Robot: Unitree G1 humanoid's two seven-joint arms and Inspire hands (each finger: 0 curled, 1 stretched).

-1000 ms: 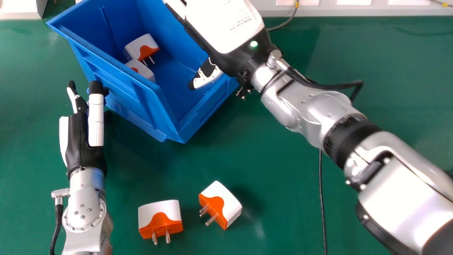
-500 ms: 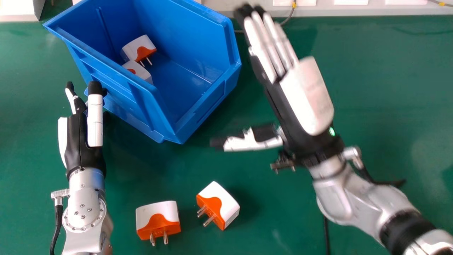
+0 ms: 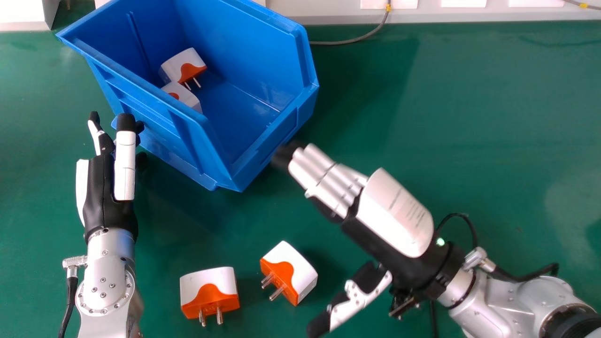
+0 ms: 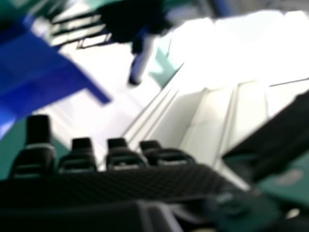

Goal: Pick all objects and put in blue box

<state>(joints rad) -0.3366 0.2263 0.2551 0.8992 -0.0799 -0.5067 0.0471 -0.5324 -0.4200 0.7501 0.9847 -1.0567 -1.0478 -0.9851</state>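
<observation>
Four white and orange plugs are counted: two in the blue box [image 3: 150, 115] and two on the green table [image 3: 479, 117]. In the box, the far plug [image 3: 181, 65] is seen with its prongs exposed; the second boxed plug [image 3: 187, 97] is set just nearer, partly hidden by the near left wall. On the table, both are placed on the near side of the box: the left loose plug [image 3: 210, 292] with its prongs turned to the near side, the right loose plug [image 3: 292, 273] with its prongs turned near and left. A gap is left between these two.

The left hand [image 3: 104, 195] is held at the left, beside the box, with fingers extended; whether the box is touched cannot be told. The right hand [image 3: 392, 211] is held to the right, its fingers close together and loosely extended, its thumb spread away; nothing is seen pinched. Between the right loose plug and the box, part of the way is taken up by its fingertips. Its thumb is extended on the near right side of that plug.

Behind the box, a grey cable [image 3: 350, 42] is laid across the table to a pale ledge [image 3: 324, 13]. A white block [image 3: 21, 15] is placed at the far left.
</observation>
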